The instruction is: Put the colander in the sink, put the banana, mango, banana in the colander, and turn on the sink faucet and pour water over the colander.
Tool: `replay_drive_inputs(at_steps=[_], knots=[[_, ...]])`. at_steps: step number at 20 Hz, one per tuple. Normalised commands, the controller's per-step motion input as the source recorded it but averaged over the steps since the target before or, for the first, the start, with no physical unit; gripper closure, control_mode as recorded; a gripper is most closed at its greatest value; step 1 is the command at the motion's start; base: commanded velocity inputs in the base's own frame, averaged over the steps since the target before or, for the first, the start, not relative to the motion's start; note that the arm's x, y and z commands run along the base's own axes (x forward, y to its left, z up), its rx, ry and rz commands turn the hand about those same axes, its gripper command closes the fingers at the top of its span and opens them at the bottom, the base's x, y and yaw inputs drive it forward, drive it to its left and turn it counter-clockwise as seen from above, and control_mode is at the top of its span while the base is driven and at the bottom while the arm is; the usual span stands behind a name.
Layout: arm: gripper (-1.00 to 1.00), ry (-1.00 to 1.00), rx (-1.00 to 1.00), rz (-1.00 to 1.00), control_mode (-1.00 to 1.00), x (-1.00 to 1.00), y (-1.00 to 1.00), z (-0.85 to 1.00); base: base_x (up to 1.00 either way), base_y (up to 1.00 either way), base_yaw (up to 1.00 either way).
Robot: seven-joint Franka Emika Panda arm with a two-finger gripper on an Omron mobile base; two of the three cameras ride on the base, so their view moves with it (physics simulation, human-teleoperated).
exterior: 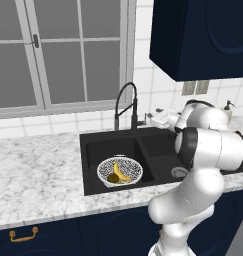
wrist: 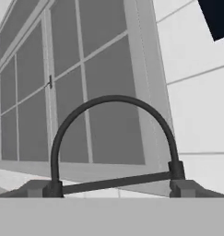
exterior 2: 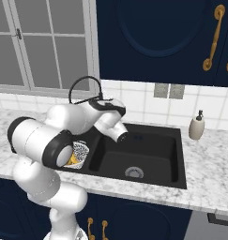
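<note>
Facing the sink faucet (wrist: 114,120) with jaws spread wide and empty, the pincer (wrist: 114,190) was apparently lined up to turn on water over the fruit-filled colander (exterior: 120,171).

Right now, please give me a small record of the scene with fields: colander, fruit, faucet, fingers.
colander: the colander sits in the left basin of the sink
fruit: a banana and the mango lie inside it; a second banana I cannot make out
faucet: the sink faucet stands behind the sink; no water visible
fingers: open, holding nothing, facing the faucet's arch
</note>
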Motion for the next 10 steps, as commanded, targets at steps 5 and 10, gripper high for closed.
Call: replay_drive_inputs(at_steps=[5, 10], knots=[[-1.0, 0.04, 0.0, -0.27, -1.0, 0.13, -0.66, -0.11, 0.0, 0.0, 0.0], [-1.0, 0.04, 0.07, -0.1, -1.0, 0.08, -0.56, -0.23, 0.0, 0.0, 0.0]])
